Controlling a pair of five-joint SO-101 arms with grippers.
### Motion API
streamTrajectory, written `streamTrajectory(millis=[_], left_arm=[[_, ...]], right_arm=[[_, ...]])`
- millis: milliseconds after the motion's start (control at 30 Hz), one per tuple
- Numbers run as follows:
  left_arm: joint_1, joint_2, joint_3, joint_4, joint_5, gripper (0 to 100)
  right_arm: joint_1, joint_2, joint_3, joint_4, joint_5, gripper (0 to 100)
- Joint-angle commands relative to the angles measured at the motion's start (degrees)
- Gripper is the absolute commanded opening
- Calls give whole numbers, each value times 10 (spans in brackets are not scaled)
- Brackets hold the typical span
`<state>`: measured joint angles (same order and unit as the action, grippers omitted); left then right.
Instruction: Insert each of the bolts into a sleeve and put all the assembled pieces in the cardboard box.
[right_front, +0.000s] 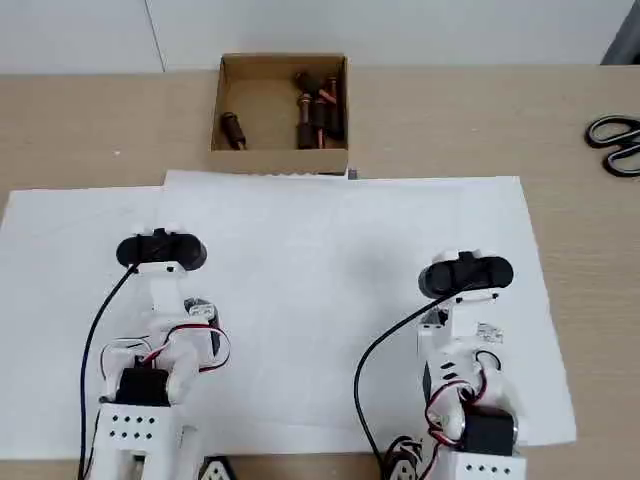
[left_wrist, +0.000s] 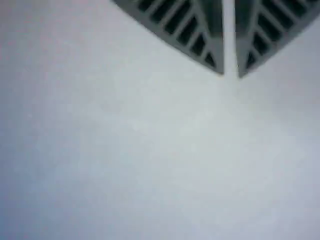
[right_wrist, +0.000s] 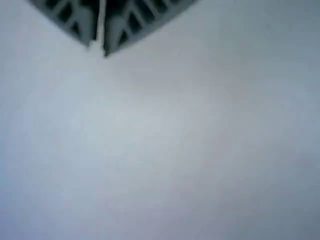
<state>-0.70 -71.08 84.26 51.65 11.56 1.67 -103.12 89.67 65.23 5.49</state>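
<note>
We judge the left end effector (left_wrist: 230, 74) and right end effector (right_wrist: 98, 49), both closed and empty, parked: dark bolt-sleeve assemblies (right_front: 318, 112) already lie in the brown cardboard box (right_front: 280, 158).

1. The picture's right edge is cropping the scissors (right_front: 612, 146); part of the handles is staying in.
2. The assembled pieces (right_front: 318, 115) are overlapping in the cardboard box (right_front: 280, 158), too small to count.
3. The frame edge is cutting off the left claw (left_wrist: 230, 74), leaving blurred tips.
4. The right claw (right_wrist: 98, 50) is being cropped and blurred likewise.
5. The left arm (right_front: 140, 400) and right arm (right_front: 470, 420) are running off the bottom edge.
</note>
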Motion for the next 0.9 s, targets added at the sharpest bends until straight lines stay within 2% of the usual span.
streamTrajectory(millis=[0,233,867], left_arm=[[-2,-6,-1,-12,-1,6],[-2,-6,-1,-12,-1,6],[-2,-6,-1,-12,-1,6]], right_arm=[[3,-7,19,-33,-2,3],[1,-8,68,-127,-2,3],[-9,-7,68,-127,-4,3]])
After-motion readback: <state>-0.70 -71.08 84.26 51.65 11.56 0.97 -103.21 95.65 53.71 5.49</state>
